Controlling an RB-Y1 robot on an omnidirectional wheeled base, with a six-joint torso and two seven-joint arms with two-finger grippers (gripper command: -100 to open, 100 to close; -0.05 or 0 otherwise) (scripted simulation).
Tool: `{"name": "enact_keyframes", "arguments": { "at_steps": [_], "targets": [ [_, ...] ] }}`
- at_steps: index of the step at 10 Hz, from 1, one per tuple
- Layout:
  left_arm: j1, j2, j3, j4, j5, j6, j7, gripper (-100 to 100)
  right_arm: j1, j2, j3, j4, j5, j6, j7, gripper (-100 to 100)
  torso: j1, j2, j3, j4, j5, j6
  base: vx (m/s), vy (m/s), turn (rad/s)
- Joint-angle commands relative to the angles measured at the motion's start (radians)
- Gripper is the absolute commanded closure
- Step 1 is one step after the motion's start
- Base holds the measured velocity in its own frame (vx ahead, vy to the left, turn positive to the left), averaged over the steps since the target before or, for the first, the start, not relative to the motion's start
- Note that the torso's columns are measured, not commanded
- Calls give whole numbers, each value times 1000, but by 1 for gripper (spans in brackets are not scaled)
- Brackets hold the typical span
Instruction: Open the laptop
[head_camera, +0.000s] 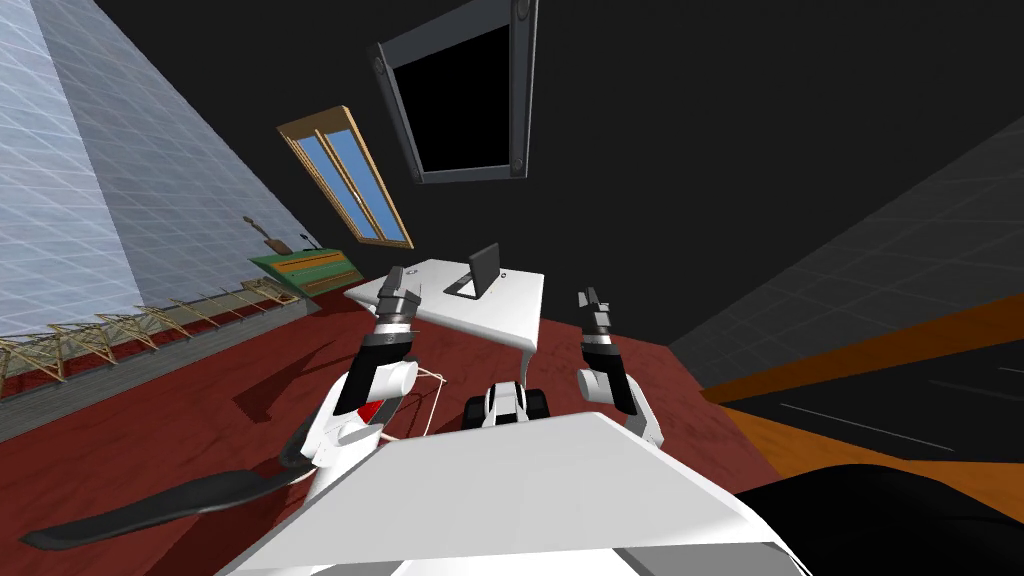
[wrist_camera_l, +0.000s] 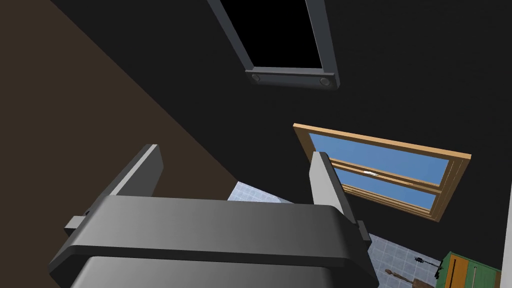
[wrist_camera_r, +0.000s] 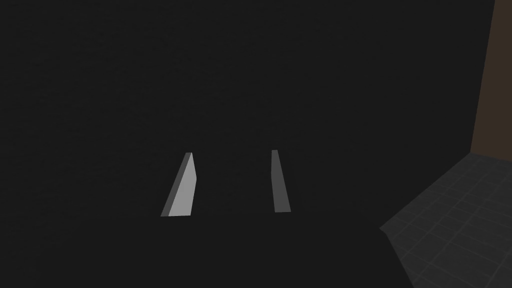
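A dark laptop sits on a white table ahead of me, its lid raised at an angle over its base. My left gripper hangs raised near the table's left edge, short of the laptop, pointing up; its fingers stand open with nothing between them. My right gripper is raised to the right of the table, apart from it, and its fingers are open too, holding nothing.
A dark framed panel hangs on the black wall behind the table, with a wood-framed window to its left. A green cabinet stands left of the table. The floor is dark red, and a dark curved object lies at lower left.
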Motion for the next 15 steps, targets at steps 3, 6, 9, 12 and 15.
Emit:
{"name": "enact_keyframes", "arguments": {
  "at_steps": [3, 6, 9, 12, 15],
  "targets": [
    [-63, 3, 17, 16, -22, 112, 20, -100, 0, 0, 0, 0, 0, 0, 0, 0, 0, 0, 0, 0, 0, 0, 18, 7, -87],
    [-114, 4, 30, 31, -41, 194, 36, -100, 0, 0, 0, 0, 0, 0, 0, 0, 0, 0, 0, 0, 0, 0, 18, 5, -95],
    [-166, 3, 43, 50, -59, 277, 52, -100, 0, 0, 0, 0, 0, 0, 0, 0, 0, 0, 0, 0, 0, 0, 17, 6, -89],
    [-220, -2, 57, 74, -78, 363, 69, -100, 0, 0, 0, 0, 0, 0, 0, 0, 0, 0, 0, 0, 0, 0, 18, 7, -95],
    [-274, -8, 70, 100, -97, 443, 85, -100, 0, 0, 0, 0, 0, 0, 0, 0, 0, 1, 0, 0, 0, 0, 16, 6, -74]
  ]
}}
